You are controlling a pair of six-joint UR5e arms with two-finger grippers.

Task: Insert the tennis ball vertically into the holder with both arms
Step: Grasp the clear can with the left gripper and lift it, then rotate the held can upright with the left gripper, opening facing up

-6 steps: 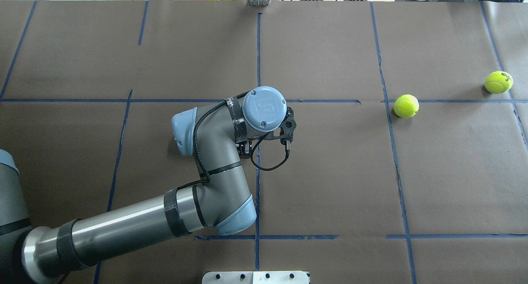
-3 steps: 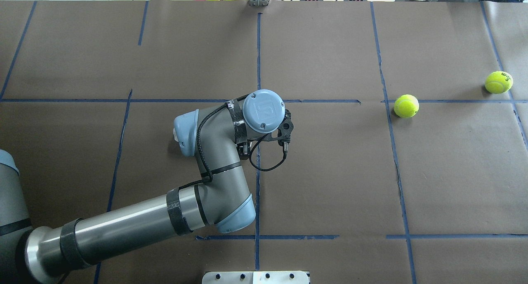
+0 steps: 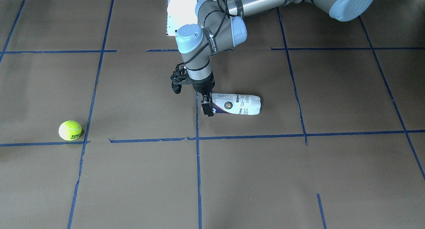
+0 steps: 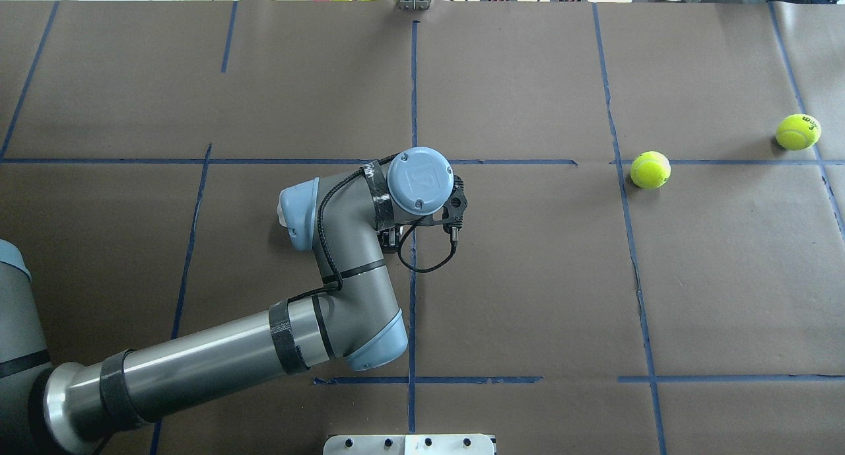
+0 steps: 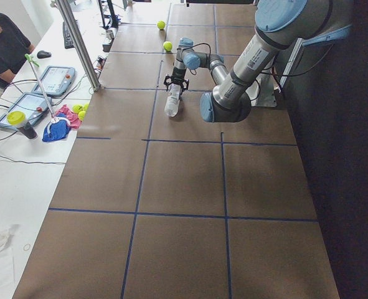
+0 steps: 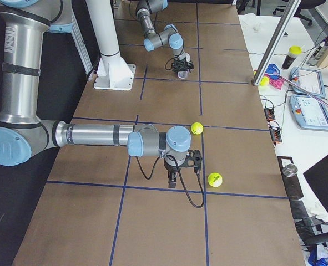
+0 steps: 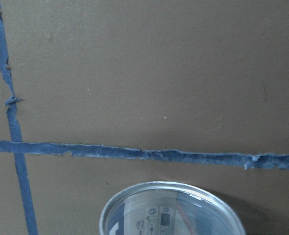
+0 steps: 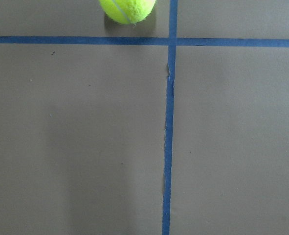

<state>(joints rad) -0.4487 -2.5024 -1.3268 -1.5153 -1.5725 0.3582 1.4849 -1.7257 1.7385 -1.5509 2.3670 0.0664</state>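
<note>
Front view: holder (image 3: pixel 237 104) lies on its side on the table (image 3: pixel 298 175). Left gripper (image 3: pixel 208 108) is down at its rim end; the fingers are wide open; we can't tell whether they have hold of it. Inner ball (image 3: pixel 70 130) sits loose, well apart from the holder. Overhead: the left wrist hides the holder; inner ball (image 4: pixel 650 170) and outer ball (image 4: pixel 797 131) are both free, and no right arm is in frame. Left side view: holder (image 5: pixel 172 103) lies flat under the left gripper. Right side view: right gripper (image 6: pixel 173 180) points down near the outer ball (image 6: pixel 215 179), apart from it; we can't tell its opening. Left wrist: only the holder's metal rim (image 7: pixel 171 188) shows, no fingers. Right wrist: outer ball (image 8: pixel 127 10) at the top edge, no fingers. We judge this early: the holder isn't upright and no ball is in it; standing it up, picking a ball and inserting it all remain.
</note>
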